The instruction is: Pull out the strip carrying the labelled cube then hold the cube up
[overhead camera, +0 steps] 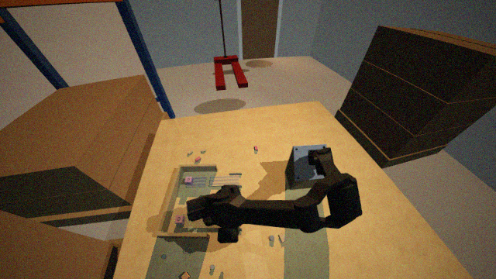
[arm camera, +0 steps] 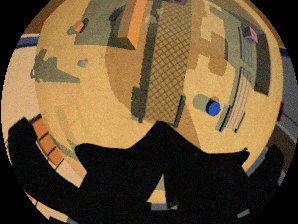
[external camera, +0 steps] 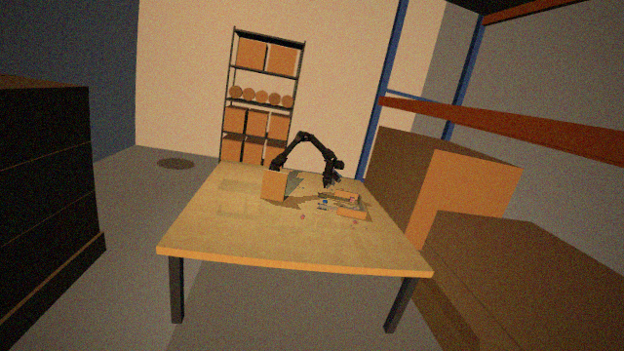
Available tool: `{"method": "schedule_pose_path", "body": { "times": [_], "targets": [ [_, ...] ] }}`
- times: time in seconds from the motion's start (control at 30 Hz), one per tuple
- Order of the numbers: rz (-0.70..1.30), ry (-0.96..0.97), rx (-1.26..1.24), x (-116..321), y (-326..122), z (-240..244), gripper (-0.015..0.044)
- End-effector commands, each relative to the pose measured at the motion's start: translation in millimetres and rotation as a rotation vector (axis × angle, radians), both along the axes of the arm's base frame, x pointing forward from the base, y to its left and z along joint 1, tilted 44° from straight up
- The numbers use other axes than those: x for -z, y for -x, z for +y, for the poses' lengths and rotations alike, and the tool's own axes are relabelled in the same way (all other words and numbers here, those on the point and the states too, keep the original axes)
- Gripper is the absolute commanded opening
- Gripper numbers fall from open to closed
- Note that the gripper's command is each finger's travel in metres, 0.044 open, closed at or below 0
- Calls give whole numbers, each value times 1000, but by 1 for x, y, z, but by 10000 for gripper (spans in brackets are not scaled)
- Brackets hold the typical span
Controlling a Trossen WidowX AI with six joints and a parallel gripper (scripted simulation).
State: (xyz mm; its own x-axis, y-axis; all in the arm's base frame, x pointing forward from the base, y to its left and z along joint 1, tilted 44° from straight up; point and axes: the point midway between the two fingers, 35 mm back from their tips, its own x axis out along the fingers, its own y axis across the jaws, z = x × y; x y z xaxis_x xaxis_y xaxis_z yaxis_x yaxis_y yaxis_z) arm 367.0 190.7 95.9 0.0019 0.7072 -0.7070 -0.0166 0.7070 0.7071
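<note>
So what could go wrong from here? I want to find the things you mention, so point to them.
The end effector (overhead camera: 228,239) (external camera: 327,185) (arm camera: 160,124) is shut above the near end of the hatched strip (overhead camera: 198,225) (arm camera: 170,60), so pushing down could knock it. The blue peg (external camera: 325,201) (arm camera: 213,108) stands between the strips and might get bumped. Pulling the hatched strip crookedly or jerkily could tip its pink cube (overhead camera: 179,220).

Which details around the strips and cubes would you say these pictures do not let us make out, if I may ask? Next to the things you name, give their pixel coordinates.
- Any label on the two pink cubes (overhead camera: 188,180) (external camera: 352,200) (arm camera: 249,34): too small and grainy in every view.
- Far end of the cross-hatched brown strip (overhead camera: 198,225) (arm camera: 167,65): cut off by the wrist view's top edge.
- The blue cylinder (external camera: 325,201) (arm camera: 213,108): not visible from the top, apparently behind the black robot arm (overhead camera: 267,211) (external camera: 319,141).
</note>
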Motion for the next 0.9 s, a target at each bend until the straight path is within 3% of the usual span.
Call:
{"method": "schedule_pose_path", "body": {
  "times": [0.0,0.87],
  "targets": [
    [10,8,4,9,-1,3,0],
    [11,5,5,40,-1,31,0]
  ]
}}
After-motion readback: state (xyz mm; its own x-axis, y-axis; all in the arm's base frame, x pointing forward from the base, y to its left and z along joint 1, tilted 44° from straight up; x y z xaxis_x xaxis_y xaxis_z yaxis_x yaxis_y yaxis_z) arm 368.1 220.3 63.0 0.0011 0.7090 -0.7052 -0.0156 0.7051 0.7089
